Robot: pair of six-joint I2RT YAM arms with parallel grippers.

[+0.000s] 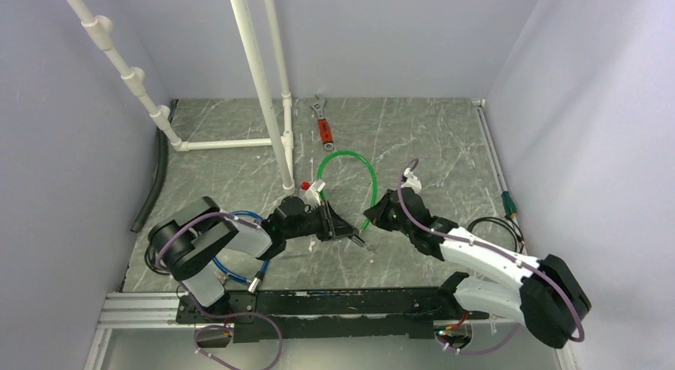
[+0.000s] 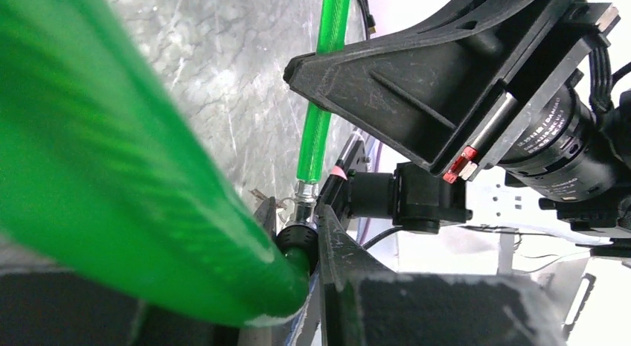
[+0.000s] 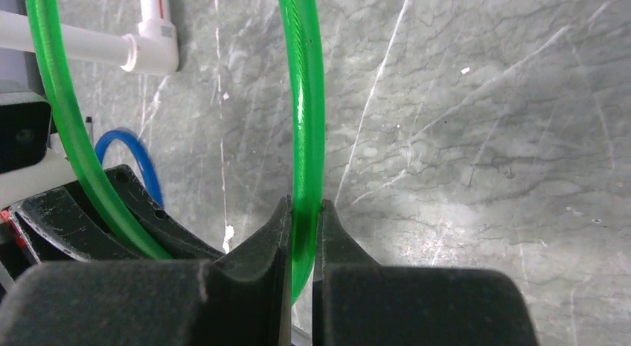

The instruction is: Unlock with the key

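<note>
1. Roughly mid-table, two black robot grippers meet nose to nose over a dark grey, white-veined tabletop (image 1: pixel 446 147).
2. Between them arches a bright green plastic-coated cable loop (image 1: pixel 354 155), and both of its ends come down to the grippers.
3. The right gripper (image 3: pixel 303 212) has its jaws pinched tight on one strand of the green cable, with no gap on either side.
4. The left gripper (image 1: pixel 347 231) has its jaws set narrow. The cable's other end, which carries a black collar, runs between them and looks clamped.
5. The tiny silvery-brown metal key (image 1: pixel 364 244) shows as a thin sliver up off the tabletop just in front of the left gripper's tips, between the two arms. It is too small to tell whether it touches the cable's lock end.
6. Farther back lies a red-handled metal wrench (image 1: pixel 324 128), beside a frame of white plastic pipes (image 1: pixel 259 83).
7. A thin blue cable (image 1: pixel 239 219) curls beside the left arm.
</note>
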